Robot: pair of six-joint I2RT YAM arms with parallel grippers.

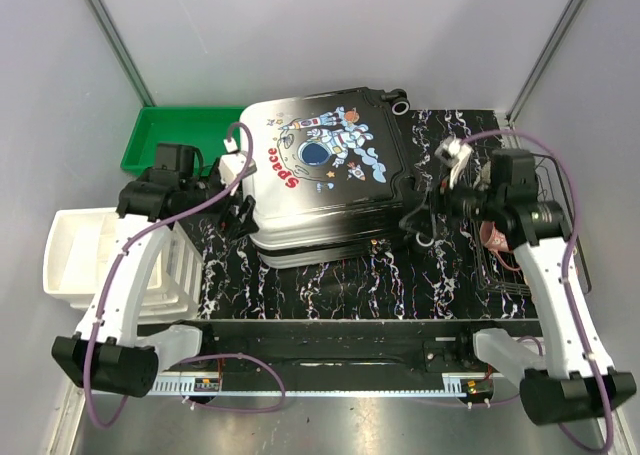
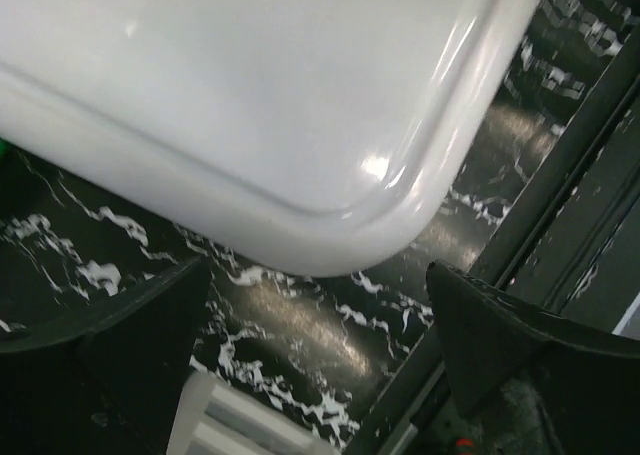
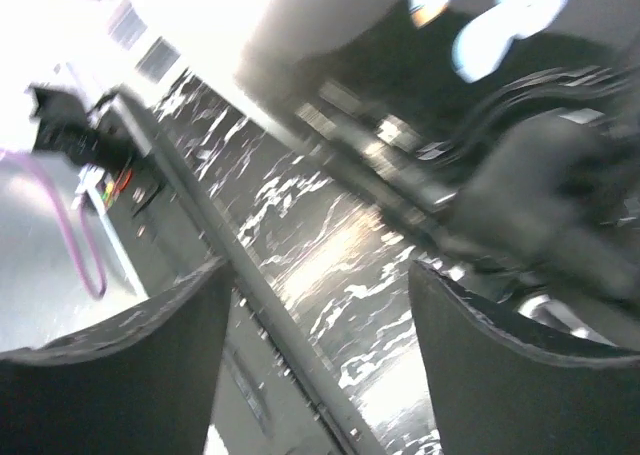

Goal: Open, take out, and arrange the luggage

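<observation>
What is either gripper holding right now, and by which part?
Nothing. The left gripper stands open at the white corner of the suitcase, not clamped on it; the right gripper is open above the marbled tabletop.

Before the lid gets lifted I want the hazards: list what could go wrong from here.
The left gripper stands open at the luggage's glossy rounded corner; its fingers may slip off.
The wire basket sits close beside the right arm; a swing could snag it.
Pushed from one side, the luggage might slide.
</observation>
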